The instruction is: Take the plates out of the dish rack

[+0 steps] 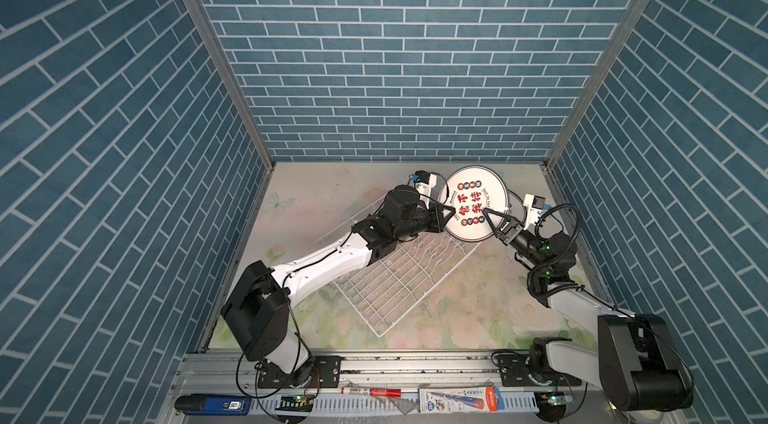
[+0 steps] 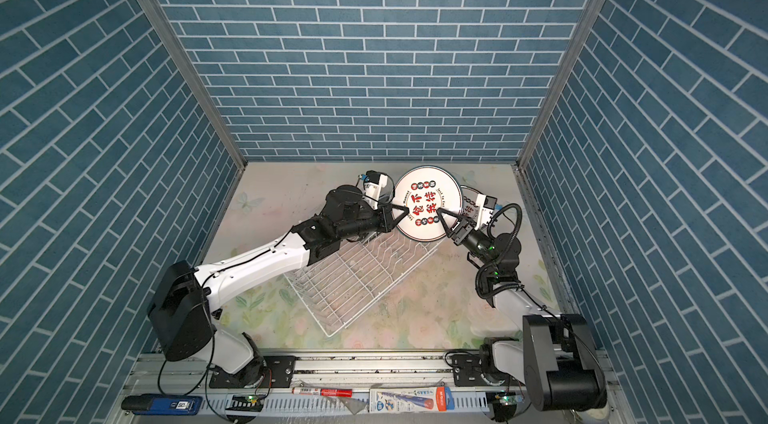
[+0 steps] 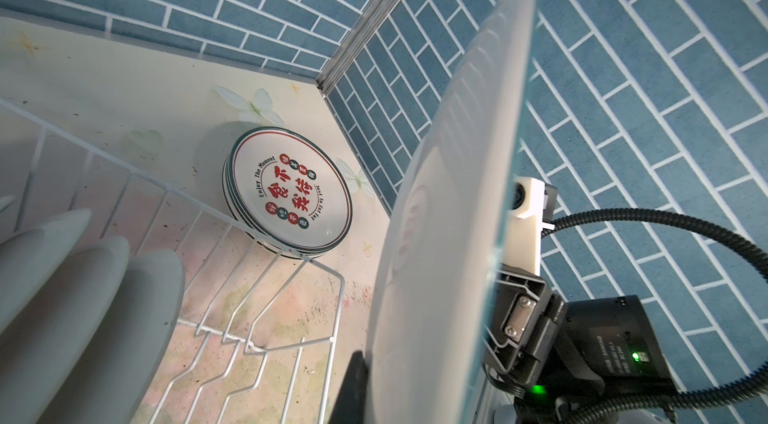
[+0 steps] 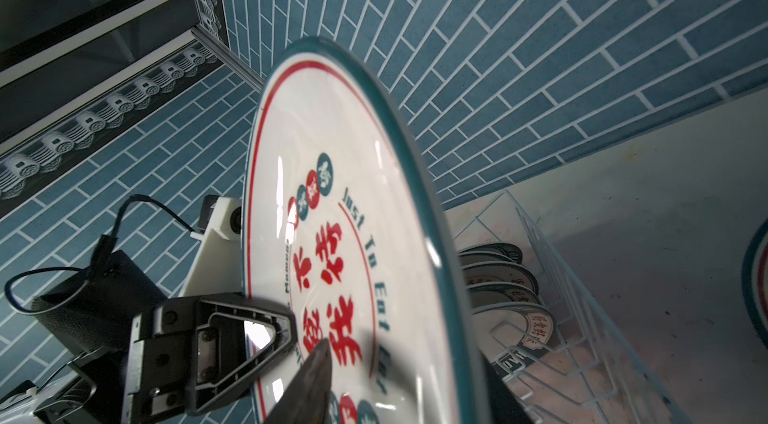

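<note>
Plate (image 1: 473, 204) hangs tilted, face up, over the dish rack's (image 1: 386, 289) 1 o'clock corner. Left end effector (image 1: 446, 213) is clamped on its 8 o'clock rim. Right end effector (image 1: 491, 219) straddles the 4 o'clock rim; I cannot tell whether it grips. Plate stack (image 3: 291, 197) lies on the counter (image 1: 316, 202) beyond.

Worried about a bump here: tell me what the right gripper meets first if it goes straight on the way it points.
The lifted plate: the right gripper has its jaws astride the rim. Beyond it, across the plate's face, sits the left gripper, probably next, though depth is unclear.
</note>
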Tool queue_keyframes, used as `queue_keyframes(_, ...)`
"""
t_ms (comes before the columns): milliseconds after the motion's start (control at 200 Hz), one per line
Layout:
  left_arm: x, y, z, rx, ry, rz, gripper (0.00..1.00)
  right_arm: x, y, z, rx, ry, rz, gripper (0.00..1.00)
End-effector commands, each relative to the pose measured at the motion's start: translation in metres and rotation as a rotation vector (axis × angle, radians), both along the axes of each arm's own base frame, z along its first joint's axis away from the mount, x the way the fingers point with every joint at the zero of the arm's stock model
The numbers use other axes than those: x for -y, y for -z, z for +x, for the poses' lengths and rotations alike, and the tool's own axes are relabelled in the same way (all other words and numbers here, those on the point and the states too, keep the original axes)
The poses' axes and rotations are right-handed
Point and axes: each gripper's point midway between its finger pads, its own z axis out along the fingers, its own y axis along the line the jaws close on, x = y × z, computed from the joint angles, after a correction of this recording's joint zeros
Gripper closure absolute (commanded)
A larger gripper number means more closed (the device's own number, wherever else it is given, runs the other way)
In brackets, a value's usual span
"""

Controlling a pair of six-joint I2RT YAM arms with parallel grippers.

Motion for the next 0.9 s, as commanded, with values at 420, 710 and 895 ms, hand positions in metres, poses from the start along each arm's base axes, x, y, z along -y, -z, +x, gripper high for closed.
queue_keyframes(420, 0.015, -0.021, 0.005, 0.032, 0.045, -0.066, 0.76, -0.004, -0.032, -0.014, 0.109, -0.06, 0.04, 0.91)
queue_keyframes(710, -0.013, -0.022, 0.006, 0.097, -0.041, 0.043, 0.43, 0.013, -0.04, -0.01, 0.086, 0.029, -0.028, 1.0)
queue_keyframes(895, -0.053, -0.022, 0.006, 0.173, -0.156, 0.184, 0.34, 0.029, -0.054, -0.012, 0.076, 0.131, -0.143, 1.0)
